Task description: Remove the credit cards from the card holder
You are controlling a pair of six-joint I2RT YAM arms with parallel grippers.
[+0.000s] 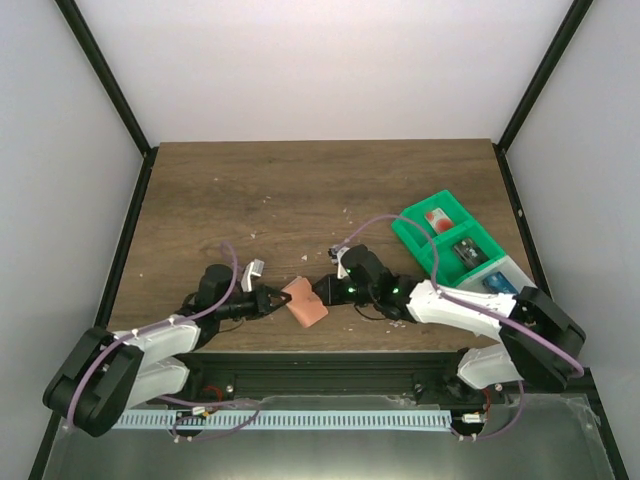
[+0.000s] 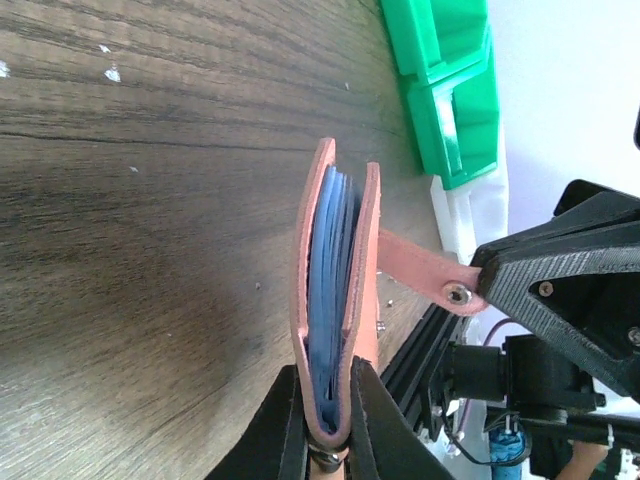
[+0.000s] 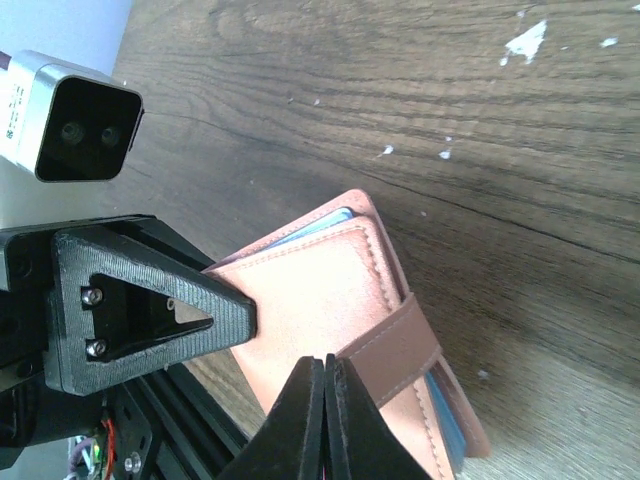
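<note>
Wooden table (image 1: 300, 190), scattered white flecks on it. Green tray (image 1: 408, 232) sits on the right side, angled.

Both arms reach in toward the middle of the near edge and meet on the card holder (image 1: 303, 300), which sits between the two grippers close to the table's near edge.

Holder is tan-pink outside. The left wrist view shows it edge-on, slightly splayed, with blue layers between the two covers. Can't tell lining from card there.

Cards (image 1: 436, 217) are in the tray: a red-and-white one in the far compartment, a dark one (image 1: 466, 250) in the next, and a blue one (image 1: 497, 284) at the near end, where the tray looks white.

Left gripper (image 2: 330, 440) is clamped on one end of the holder, one finger on each cover.

Right gripper (image 3: 325, 400) has its fingers pressed together, pinching the holder's strap (image 3: 395, 345). In the left wrist view the strap (image 2: 420, 268) is pulled out sideways from the holder, its snap at the right gripper's tip.
</note>
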